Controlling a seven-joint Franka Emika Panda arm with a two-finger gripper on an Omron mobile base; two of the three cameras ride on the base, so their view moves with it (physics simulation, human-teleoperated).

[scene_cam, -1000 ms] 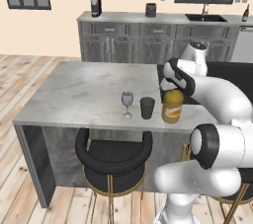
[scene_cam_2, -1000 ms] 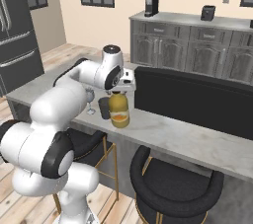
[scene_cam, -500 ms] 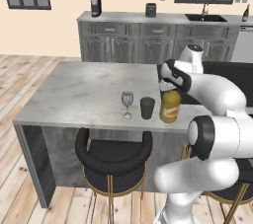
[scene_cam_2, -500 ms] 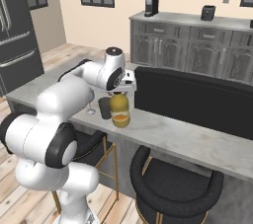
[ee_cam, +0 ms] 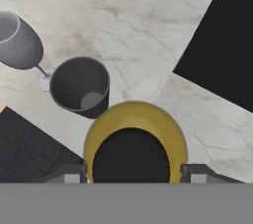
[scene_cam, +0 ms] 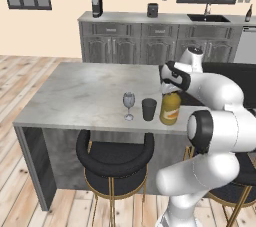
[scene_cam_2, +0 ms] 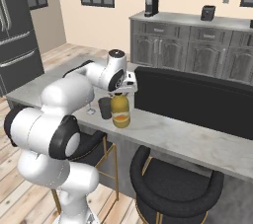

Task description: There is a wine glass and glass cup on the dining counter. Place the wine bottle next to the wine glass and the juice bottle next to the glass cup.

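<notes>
Directly below the gripper [ee_cam: 133,171] the juice bottle [scene_cam: 170,108] now stands on the dining counter [scene_cam: 85,93]; a second ago it hung just above. The jaws still flank its cap, whether clamped I cannot tell. The glass cup [scene_cam: 149,109] is just beside, the wine glass [scene_cam: 129,105] beyond; the near edge is close, open marble lies further off

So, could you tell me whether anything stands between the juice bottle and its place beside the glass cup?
Nothing visible does. The juice bottle already stands on the dining counter right beside the glass cup, with only a narrow bare strip of marble between them. The gripper sits over the bottle's cap, one jaw on each side.
</notes>
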